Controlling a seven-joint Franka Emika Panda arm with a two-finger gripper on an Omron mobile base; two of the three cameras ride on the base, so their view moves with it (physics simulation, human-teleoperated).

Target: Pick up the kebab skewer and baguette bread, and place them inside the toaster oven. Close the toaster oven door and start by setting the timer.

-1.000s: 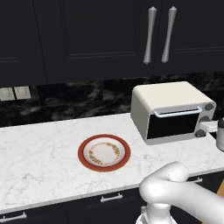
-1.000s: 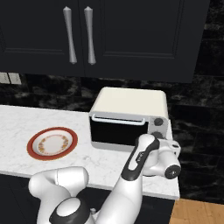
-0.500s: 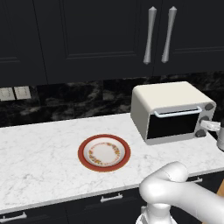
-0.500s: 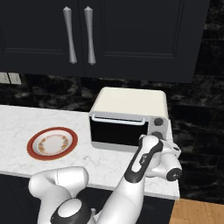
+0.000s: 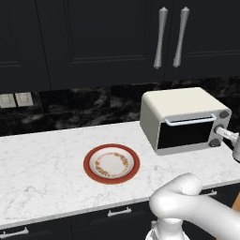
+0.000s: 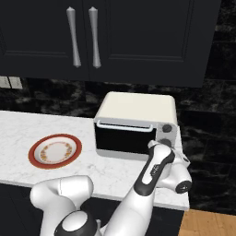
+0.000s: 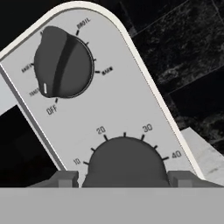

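1. A dark kitchen: black upper cabinets (image 5: 93, 42) with two long silver handles (image 5: 169, 37), a black marbled backsplash (image 5: 89, 108), and a white marble table (image 5: 42, 173) running beneath.
2. One cream-white boxy toaster oven (image 5: 183, 119) stands on the table towards the right, against the backsplash.
3. Its wide dark glass door (image 5: 183, 134) is shut upright, the pale bar handle (image 5: 190, 121) along its top edge.
4. One round plate with a red rim and a flowered ring (image 5: 111, 163) lies on the table to the left of the oven, well apart from it; nothing lies on it.
5. Two pale wall sockets (image 5: 15, 99) sit side by side on the backsplash at far left.
6. The white arm reaches to the oven's right-hand control strip, the fingers (image 7: 124, 179) set either side of the middle grey timer knob (image 7: 124, 162).
7. The two finger tips (image 7: 65, 178) stand apart with the knob between them; whether they press it I cannot tell.
8. Above it on the panel is a second grey knob (image 7: 63, 63), its white mark pointing near "OFF".
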